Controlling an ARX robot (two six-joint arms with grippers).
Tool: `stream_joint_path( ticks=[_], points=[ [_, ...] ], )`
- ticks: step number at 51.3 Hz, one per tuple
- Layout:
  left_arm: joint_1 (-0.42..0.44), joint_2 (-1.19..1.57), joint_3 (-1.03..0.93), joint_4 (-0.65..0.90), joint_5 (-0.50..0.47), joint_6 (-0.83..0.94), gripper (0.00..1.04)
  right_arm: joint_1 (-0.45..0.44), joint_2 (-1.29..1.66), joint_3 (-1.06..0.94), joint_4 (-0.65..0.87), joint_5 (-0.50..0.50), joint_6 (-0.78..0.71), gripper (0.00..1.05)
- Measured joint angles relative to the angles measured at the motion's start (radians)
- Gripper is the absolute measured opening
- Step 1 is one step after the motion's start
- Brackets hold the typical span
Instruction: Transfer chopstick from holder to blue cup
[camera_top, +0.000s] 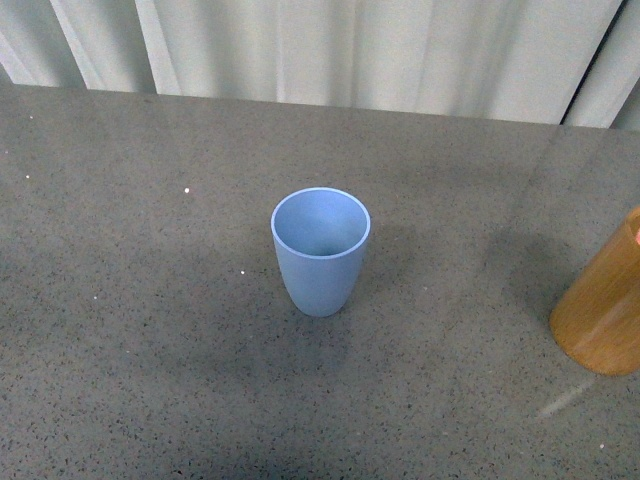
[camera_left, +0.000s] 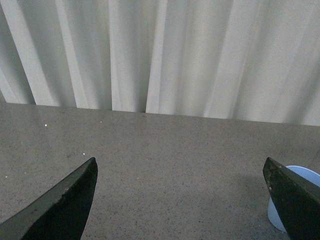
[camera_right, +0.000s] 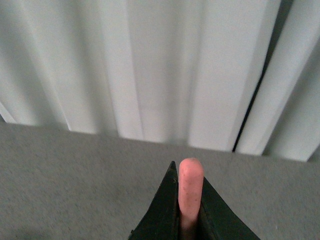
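The blue cup (camera_top: 320, 250) stands upright and empty in the middle of the grey table. At the right edge of the front view stands the orange-brown holder (camera_top: 603, 312), partly cut off. Neither gripper shows in the front view. My right gripper (camera_right: 189, 176) is shut on the pinkish-red chopstick (camera_right: 190, 186), whose rounded end pokes out past the fingertips towards the curtain. My left gripper (camera_left: 180, 161) is open with only bare table between its dark fingers (camera_left: 62, 207). The blue cup (camera_left: 274, 218) peeks out behind the other finger.
The grey speckled table (camera_top: 150, 330) stretches back to a white pleated curtain (camera_top: 340, 45) along its far edge. No other objects stand on it.
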Motion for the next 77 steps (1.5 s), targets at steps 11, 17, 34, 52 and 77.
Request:
stream_joint_path(
  ticks=[11, 17, 34, 52, 77],
  points=[
    [0.0, 0.0, 0.0, 0.0, 0.0, 0.0, 0.98, 0.158, -0.063, 0.125, -0.072, 0.045, 0.006, 0.02],
    [0.0, 0.0, 0.0, 0.0, 0.0, 0.0, 0.98, 0.263, -0.005, 0.165, -0.043, 0.069, 0.003, 0.02],
    [0.0, 0.0, 0.0, 0.0, 0.0, 0.0, 0.98, 0.421, 0.268, 0.295, 0.039, 0.084, -0.006, 0.02],
    [0.0, 0.0, 0.0, 0.0, 0.0, 0.0, 0.98, 0.472, 0.391, 0.381, 0.065, 0.074, 0.013, 0.02],
    [0.0, 0.0, 0.0, 0.0, 0.0, 0.0, 0.98, 0.481, 0.492, 0.369, 0.14, 0.051, 0.055, 0.02]
  ],
)
